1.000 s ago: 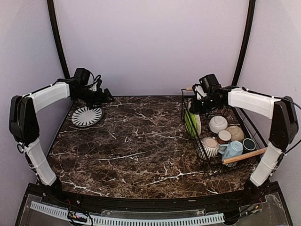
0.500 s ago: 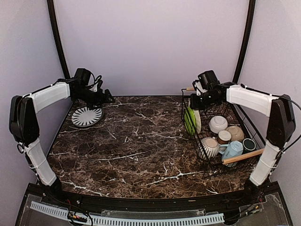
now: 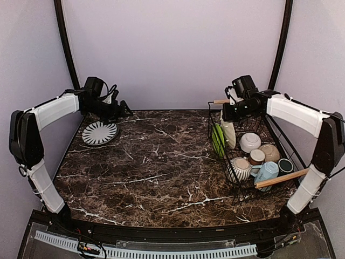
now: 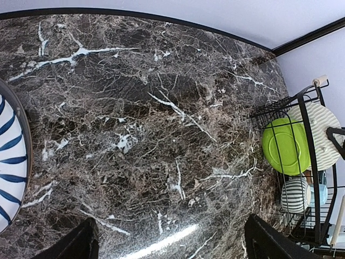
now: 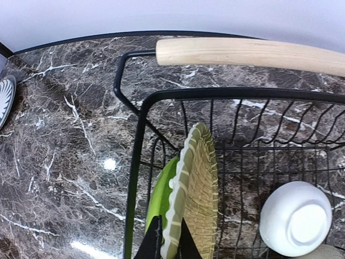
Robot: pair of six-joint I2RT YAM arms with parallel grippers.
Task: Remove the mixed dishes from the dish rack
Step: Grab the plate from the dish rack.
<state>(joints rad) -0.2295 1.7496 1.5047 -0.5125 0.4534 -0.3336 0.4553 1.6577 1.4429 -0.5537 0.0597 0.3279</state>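
A dark marble table (image 3: 161,162) with the task barely begun. At its right side stands the dish rack (image 3: 280,178), a black wire basket with pale wooden handles, and nearly everything is yet to come out. Only the black-striped white plate (image 3: 99,133) lies flat on the far left of the table, below my left gripper (image 3: 121,108), whose jaws stand wide apart and hold nothing. My right gripper (image 5: 168,240) is pinched shut on the rim of a cream ridged plate (image 5: 199,178) with a scalloped edge, upright on edge in the rack's far left corner against the lime-green plate (image 5: 161,199). Also inside are a white bowl (image 5: 295,217), upside down, a striped grey bowl (image 3: 240,169), a light blue mug (image 3: 267,172), a dark green mug (image 3: 285,165) and a small cup (image 3: 256,156).
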